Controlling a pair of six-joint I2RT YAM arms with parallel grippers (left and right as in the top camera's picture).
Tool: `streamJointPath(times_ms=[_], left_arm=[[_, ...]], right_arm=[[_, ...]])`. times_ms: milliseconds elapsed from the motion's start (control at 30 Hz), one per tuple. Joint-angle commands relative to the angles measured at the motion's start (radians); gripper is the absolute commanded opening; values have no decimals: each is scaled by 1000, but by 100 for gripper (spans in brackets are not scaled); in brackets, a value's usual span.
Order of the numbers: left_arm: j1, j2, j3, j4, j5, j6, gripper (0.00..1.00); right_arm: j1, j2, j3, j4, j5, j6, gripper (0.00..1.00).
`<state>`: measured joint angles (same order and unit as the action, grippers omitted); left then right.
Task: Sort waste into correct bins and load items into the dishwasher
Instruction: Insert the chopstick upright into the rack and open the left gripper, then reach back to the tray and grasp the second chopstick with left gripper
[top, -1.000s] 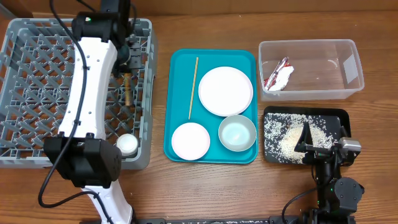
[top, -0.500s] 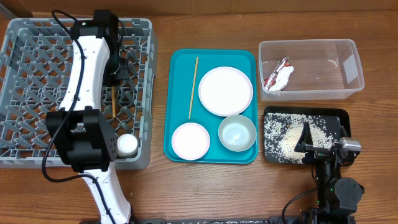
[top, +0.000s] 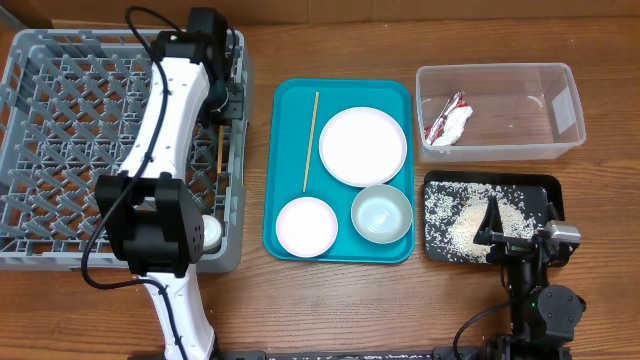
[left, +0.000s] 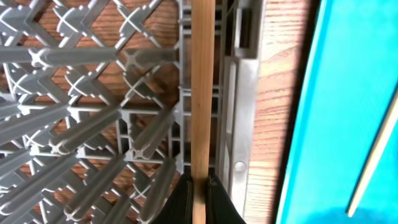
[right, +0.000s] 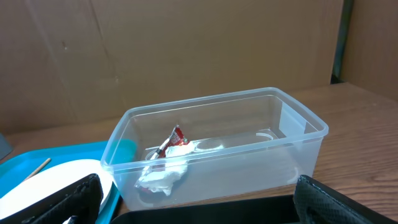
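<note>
My left gripper (top: 226, 104) is shut on a wooden chopstick (top: 220, 156), held over the right edge of the grey dish rack (top: 60, 150). In the left wrist view the chopstick (left: 202, 93) runs up from the closed fingers (left: 199, 199) along the rack wall (left: 239, 93). The second chopstick (top: 311, 140) lies on the teal tray (top: 290, 100) with the plate (top: 362, 146) and two bowls (top: 306, 225) (top: 381, 213). The tiny cup (top: 209, 234) sits in the rack's front right corner. My right gripper (top: 515, 236) is open and empty at the black tray (top: 545, 190) of rice (top: 465, 218).
The clear tub (top: 520, 80) at the back right holds the red wrapper and tissue (top: 447, 122); the right wrist view shows it (right: 168, 155) inside the tub (right: 249, 137). A strip of bare wood separates the rack from the teal tray.
My left gripper has moved right with the chopstick, from over the rack's inner cells to its right edge. The right arm has not moved.
</note>
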<state>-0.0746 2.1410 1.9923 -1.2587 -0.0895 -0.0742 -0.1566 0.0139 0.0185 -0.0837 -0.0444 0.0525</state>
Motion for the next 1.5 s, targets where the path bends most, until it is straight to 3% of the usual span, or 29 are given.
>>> streamJointPath(times_ms=[0,33,133,200,300,400,500,600,667,833,1033,1467], left_arm=[[10,-7,-25,-5,-34,-36,4],[11,-7,-25,-6,-60,-54,5],[11,-10,-19,-8,-78,-56,18],[11,-10,-5,-21,-76,-56,40],[6,-10,47,-65,-67,-56,60],[1,-10,117,-116,-17,-56,55],[-24,-10,174,-137,128,-56,50],[-80,-9,175,-131,188,-60,50],[-170,-7,111,-68,104,-115,54],[-243,-7,-55,77,79,-178,57],[-262,-7,-264,305,218,-198,55],[-270,-3,-474,475,211,-166,40]], right_arm=[[-3,-11,-10,3,5,7,100],[-3,-11,-10,3,5,7,100],[-3,-11,-10,3,5,7,100],[-3,-11,-10,3,5,7,100],[-3,-11,-10,3,5,7,100],[-3,-11,-10,3,5,7,100],[-3,-11,-10,3,5,7,100],[-3,-11,-10,3,5,6,100],[-3,-11,-10,3,5,7,100],[-3,-11,-10,3,5,7,100],[-3,-11,-10,3,5,7,100],[-3,-11,-10,3,5,7,100]])
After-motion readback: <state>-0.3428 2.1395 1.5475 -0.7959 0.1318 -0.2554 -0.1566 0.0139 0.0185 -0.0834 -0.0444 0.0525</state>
